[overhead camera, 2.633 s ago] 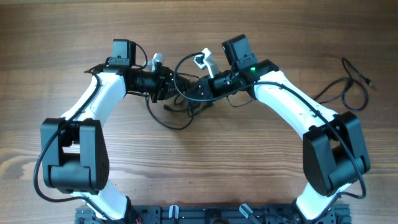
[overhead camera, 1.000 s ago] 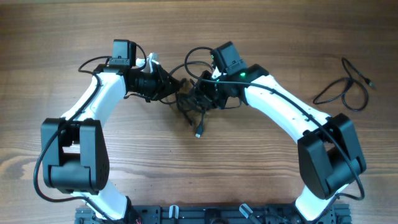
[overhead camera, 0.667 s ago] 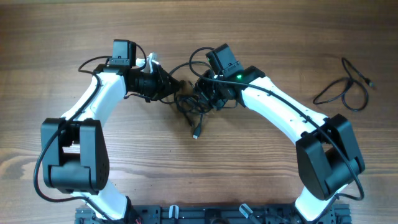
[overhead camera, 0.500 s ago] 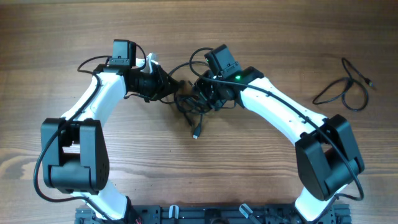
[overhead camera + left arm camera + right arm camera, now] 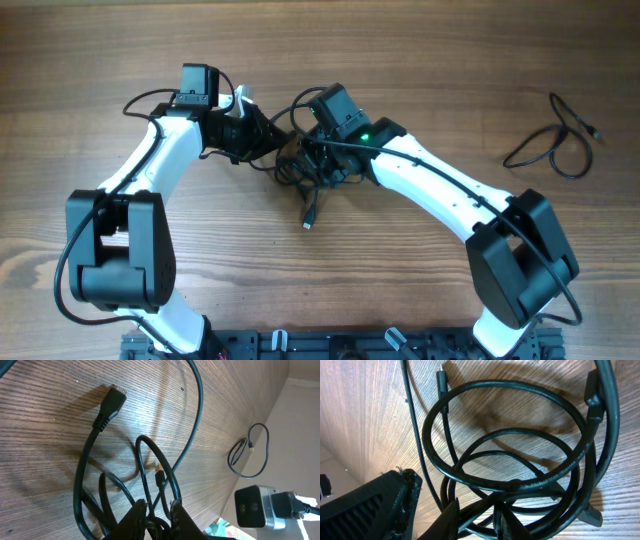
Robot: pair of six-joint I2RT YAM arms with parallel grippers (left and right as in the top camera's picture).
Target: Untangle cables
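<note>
The cables [image 5: 292,172] are a black tangle between my two grippers above the table's middle, with one plug end [image 5: 308,222] dangling toward me. My left gripper [image 5: 277,147] grips the tangle's left side; in the left wrist view [image 5: 157,505] its jaws are shut on several strands, and a loose plug [image 5: 111,402] lies on the wood. My right gripper [image 5: 307,158] is closing on the tangle's right side. In the right wrist view [image 5: 477,510] its jaws are still part open around crossing strands under round loops of cable [image 5: 510,435].
A separate thin black cable [image 5: 555,140] lies in a loose coil at the far right of the wooden table [image 5: 330,290]; it also shows in the left wrist view [image 5: 247,450]. The two grippers are almost touching.
My right arm has turned its gripper and lowered it a little. The dangling plug end has shifted left. The left arm has moved down and a little sideways.
</note>
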